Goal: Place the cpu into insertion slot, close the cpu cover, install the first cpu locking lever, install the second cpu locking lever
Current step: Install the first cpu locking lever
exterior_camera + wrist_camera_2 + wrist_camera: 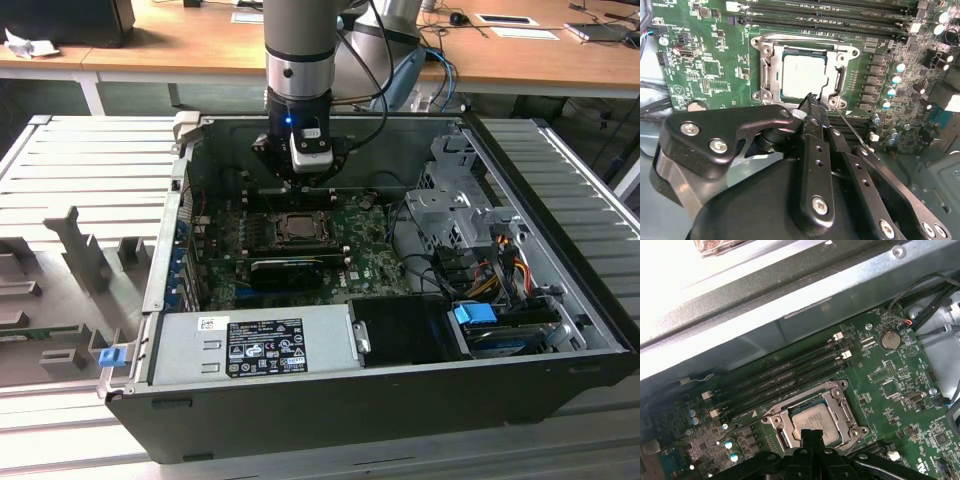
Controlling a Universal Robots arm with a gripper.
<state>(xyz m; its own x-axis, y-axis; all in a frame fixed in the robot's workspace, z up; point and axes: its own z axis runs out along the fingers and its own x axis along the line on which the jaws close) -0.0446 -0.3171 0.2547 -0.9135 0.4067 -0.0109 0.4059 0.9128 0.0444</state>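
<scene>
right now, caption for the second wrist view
Gripper at the edge of the flat-lying cpu cover, cpu seated in its opening

1. the cpu: a small square chip with a pale grey-beige metal face, lying flat and face up, seated in the insertion slot.
2. the insertion slot: a square dark socket with a metal rim and screws at its corners, set in the green circuit board.
3. the cpu cover: a thin silver-grey frame lying flat on the socket, its square opening framing the chip's face.
4. a locking lever: a thin metal rod slanting away from one socket corner.
</scene>
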